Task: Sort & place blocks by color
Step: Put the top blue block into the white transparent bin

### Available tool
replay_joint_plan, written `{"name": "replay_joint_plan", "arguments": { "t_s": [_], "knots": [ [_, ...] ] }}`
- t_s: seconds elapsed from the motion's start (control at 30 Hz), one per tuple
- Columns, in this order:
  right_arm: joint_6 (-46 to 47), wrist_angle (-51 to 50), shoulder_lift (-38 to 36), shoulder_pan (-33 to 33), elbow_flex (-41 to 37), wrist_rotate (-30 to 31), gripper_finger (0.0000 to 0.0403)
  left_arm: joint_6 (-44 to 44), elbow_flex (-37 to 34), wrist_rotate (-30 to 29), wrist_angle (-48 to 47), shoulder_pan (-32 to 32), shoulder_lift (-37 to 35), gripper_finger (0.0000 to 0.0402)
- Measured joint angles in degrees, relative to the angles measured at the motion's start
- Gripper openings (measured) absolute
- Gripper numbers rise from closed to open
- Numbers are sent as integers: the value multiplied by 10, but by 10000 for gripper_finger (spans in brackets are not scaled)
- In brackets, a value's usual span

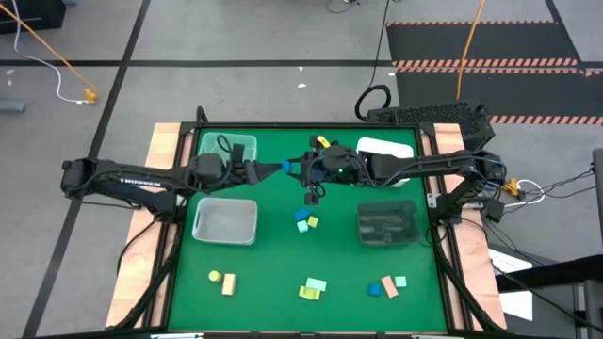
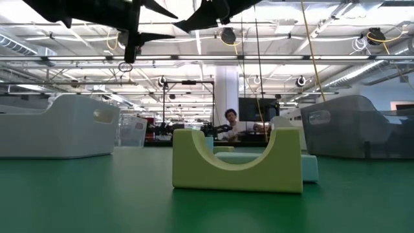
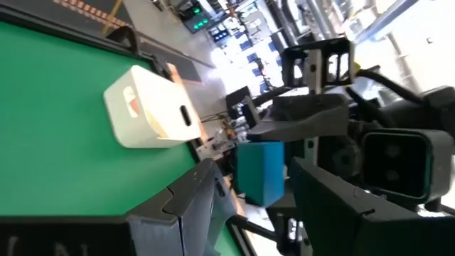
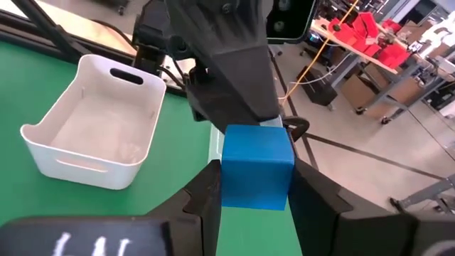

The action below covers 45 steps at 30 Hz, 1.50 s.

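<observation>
A blue cube (image 1: 287,167) hangs in the air above the table's middle far part, between my two grippers, which face each other. My right gripper (image 4: 256,206) comes from the right and is shut on the cube (image 4: 256,167). My left gripper (image 3: 256,213) comes from the left and is open, with a finger on either side of the cube (image 3: 261,173) and a small gap at each. Other blocks lie on the green mat: a blue, teal and yellow group (image 1: 306,221), a yellow and tan pair (image 1: 222,281), and a yellow-green arch (image 2: 236,162) with teal beside it. My right gripper pinches the blue cube by two opposite side faces (image 4: 231,171) between its two fingers (image 4: 202,195), coming level from the table's right. The cube is lifted clear of the table and sits upright.
Four trays stand on the mat: a clear one (image 1: 226,148) far left, a white one (image 1: 224,220) near left, a white one (image 1: 386,149) far right, a dark one (image 1: 386,223) near right. More blocks lie by the near edge (image 1: 386,285), (image 1: 313,288). A person sits in the room behind.
</observation>
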Motion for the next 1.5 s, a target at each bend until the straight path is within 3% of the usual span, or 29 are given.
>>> {"name": "replay_joint_plan", "arguments": {
  "t_s": [0.3, 0.73, 0.83, 1.0, 1.13, 1.5],
  "knots": [
    [-2, 77, 42, 3, 0, -14, 116, 1, 0, 54, 16, 12, 12, 187],
    [4, 108, 53, 3, 0, -5, 116, 1, 0, 56, 7, 11, 11, 184],
    [4, 108, 53, 3, 0, 2, 116, 1, 0, 55, 7, 11, 11, 163],
    [5, 104, 53, 3, 0, 4, 116, 18, 0, 53, 4, 12, 11, 89],
    [8, 93, 52, 3, 0, 4, 118, 24, 0, 54, 4, 11, 12, 86],
    [118, -14, 20, 2, -1, 7, 197, 32, 1, 57, 16, 15, 10, 86]
  ]
}}
